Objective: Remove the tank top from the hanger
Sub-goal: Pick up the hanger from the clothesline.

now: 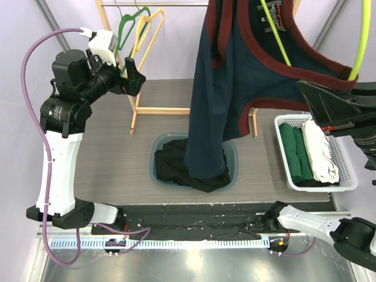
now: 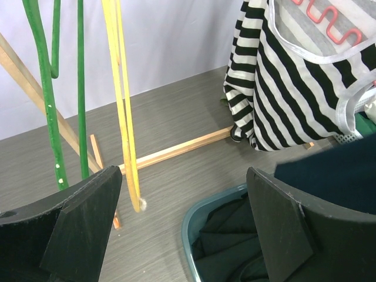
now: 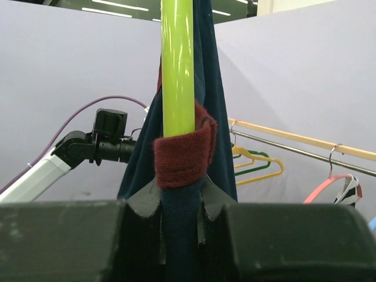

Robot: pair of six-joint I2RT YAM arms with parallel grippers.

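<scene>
We find the left gripper (image 1: 133,79) at the upper left of the overhead view, raised above the table (image 1: 117,153). Its fingers (image 2: 76,229) are spread wide and hold nothing. Just right of it, a green hanger (image 1: 129,26) and a yellow hanger (image 1: 150,29) hang on the wooden rack (image 1: 160,110).

At centre frame the tank top (image 1: 214,88), navy with maroon trim, hangs down from the top edge. Its lower hem hangs in the air above the teal bin (image 1: 156,160) and the dark clothing there. A lime hanger (image 1: 275,34) is threaded through the garment at upper right.

At the right edge, the right gripper (image 1: 320,103) sits level with a maroon-edged opening. In its wrist view we record its jaws closed on the tank top's fabric, just below a maroon strap wrapped round the lime hanger's bar. Below it, a white basket (image 1: 348,176) holds folded green and white garments.

The left wrist view shows a striped garment (image 2: 282,76) on a red hanger (image 2: 329,26) at upper right.
</scene>
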